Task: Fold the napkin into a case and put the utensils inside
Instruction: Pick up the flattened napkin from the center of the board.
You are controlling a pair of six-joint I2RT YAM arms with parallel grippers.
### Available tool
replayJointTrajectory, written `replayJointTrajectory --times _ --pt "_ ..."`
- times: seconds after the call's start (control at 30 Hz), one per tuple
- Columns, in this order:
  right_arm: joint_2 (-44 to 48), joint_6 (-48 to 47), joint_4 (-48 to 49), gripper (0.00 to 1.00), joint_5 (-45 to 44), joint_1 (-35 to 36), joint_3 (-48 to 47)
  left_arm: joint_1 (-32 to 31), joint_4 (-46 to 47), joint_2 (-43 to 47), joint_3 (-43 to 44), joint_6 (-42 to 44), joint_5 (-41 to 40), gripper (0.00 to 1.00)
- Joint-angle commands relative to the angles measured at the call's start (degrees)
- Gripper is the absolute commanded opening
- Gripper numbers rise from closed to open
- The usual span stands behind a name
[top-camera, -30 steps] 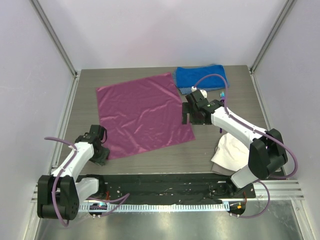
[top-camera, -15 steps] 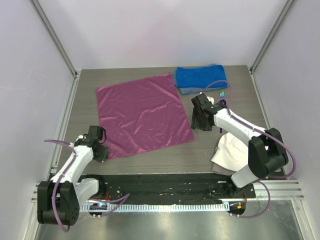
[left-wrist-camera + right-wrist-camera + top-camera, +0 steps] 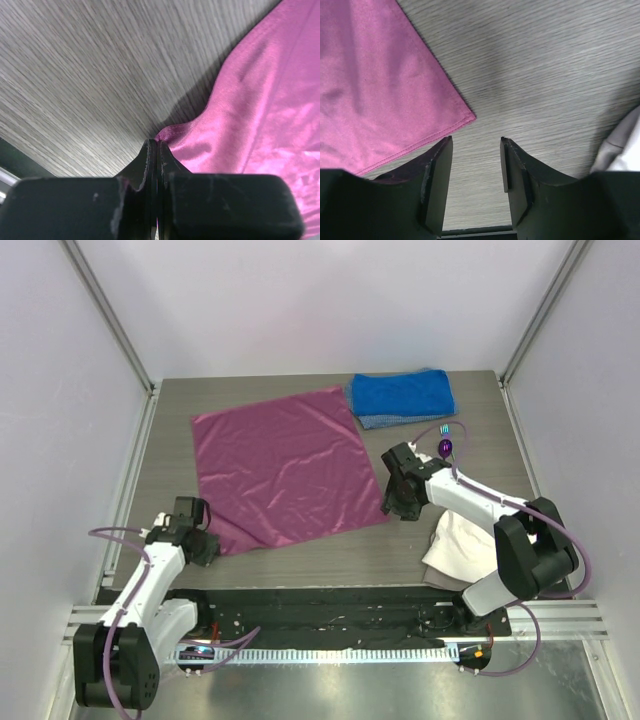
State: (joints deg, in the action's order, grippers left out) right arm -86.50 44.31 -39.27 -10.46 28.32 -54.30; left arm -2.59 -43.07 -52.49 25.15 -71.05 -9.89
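Note:
The magenta napkin (image 3: 285, 470) lies spread flat in the middle of the table. My left gripper (image 3: 208, 548) is at its near left corner, and in the left wrist view the left gripper (image 3: 159, 143) is shut on that corner of the napkin (image 3: 260, 115), which puckers at the tips. My right gripper (image 3: 396, 504) hovers by the near right corner. In the right wrist view the right gripper (image 3: 476, 142) is open and empty, with the napkin (image 3: 380, 100) corner just ahead and left of it. The purple-bowled spoon (image 3: 445, 447) and teal fork (image 3: 443, 428) lie right of the napkin.
A folded blue towel (image 3: 402, 395) lies at the back right. A crumpled white cloth (image 3: 455, 545) sits under the right arm, its edge showing as white cloth (image 3: 622, 145) in the right wrist view. Metal rails and walls border the table.
The left gripper closed on the napkin's near left corner. The right arm swung from beside the blue towel toward the napkin's near right corner, and its jaws narrowed.

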Motion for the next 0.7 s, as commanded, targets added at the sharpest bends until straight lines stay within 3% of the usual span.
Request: replayJointTrajectory --times 0.0,0.67 --pt "1.77 3.93 4.19 0.49 0.79 1.04 1.39 0.22 -1.05 1.69 0.34 1.26 -0.48 0.00" --pt "-2.97 5.69 7.80 0.42 -0.97 1.65 1.57 0.22 1.23 1.34 -2.29 1.00 0.66 0.00"
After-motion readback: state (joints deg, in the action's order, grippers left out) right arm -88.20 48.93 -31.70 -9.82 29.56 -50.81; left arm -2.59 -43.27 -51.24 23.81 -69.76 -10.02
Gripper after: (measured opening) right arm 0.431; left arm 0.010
